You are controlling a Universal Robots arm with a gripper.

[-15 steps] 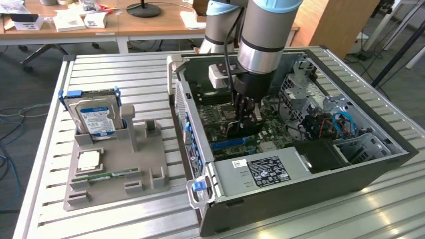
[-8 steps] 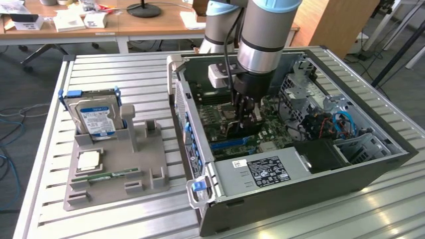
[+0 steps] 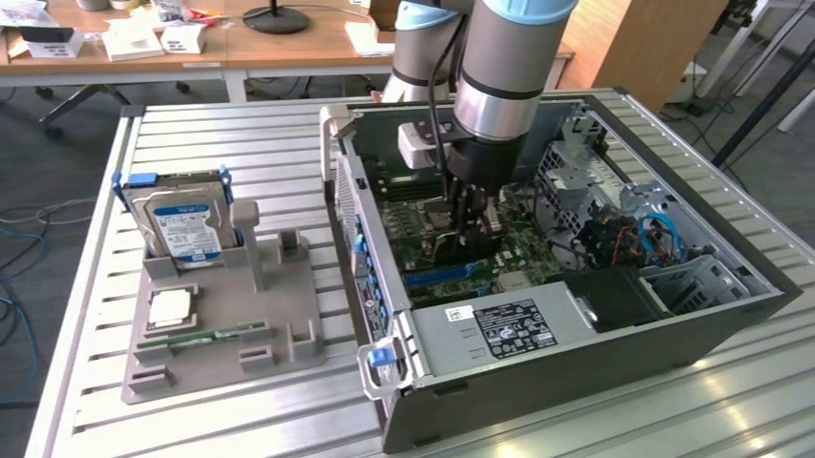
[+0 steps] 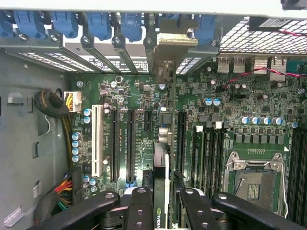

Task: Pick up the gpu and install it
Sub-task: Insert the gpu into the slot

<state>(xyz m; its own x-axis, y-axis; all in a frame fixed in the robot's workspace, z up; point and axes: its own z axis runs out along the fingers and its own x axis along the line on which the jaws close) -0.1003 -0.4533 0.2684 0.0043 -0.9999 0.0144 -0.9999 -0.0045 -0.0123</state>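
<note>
The gpu [image 4: 161, 172] stands on edge between my fingers [image 4: 141, 206] in the wrist view, its silver bracket [image 4: 165, 52] reaching the case's rear slot openings. My gripper [image 4: 165, 194] is shut on the gpu. It hangs over the green motherboard [image 4: 216, 120], in line with the gap between the black expansion slots [image 4: 130, 143] and the memory slots [image 4: 201, 153]. I cannot tell whether the card touches a slot. In the exterior view my gripper [image 3: 469, 224] reaches straight down into the open computer case [image 3: 713, 315], with the dark gpu [image 3: 449, 250] below it.
A grey fixture tray [image 3: 242, 315] on the exterior view's left holds a hard drive [image 3: 189, 224], a green memory stick [image 3: 210, 336] and a square chip [image 3: 170, 307]. Inside the case are the power supply [image 3: 510, 329], drive cages [image 3: 598, 181], blue latches [image 4: 96, 24] and the processor socket [image 4: 254, 184].
</note>
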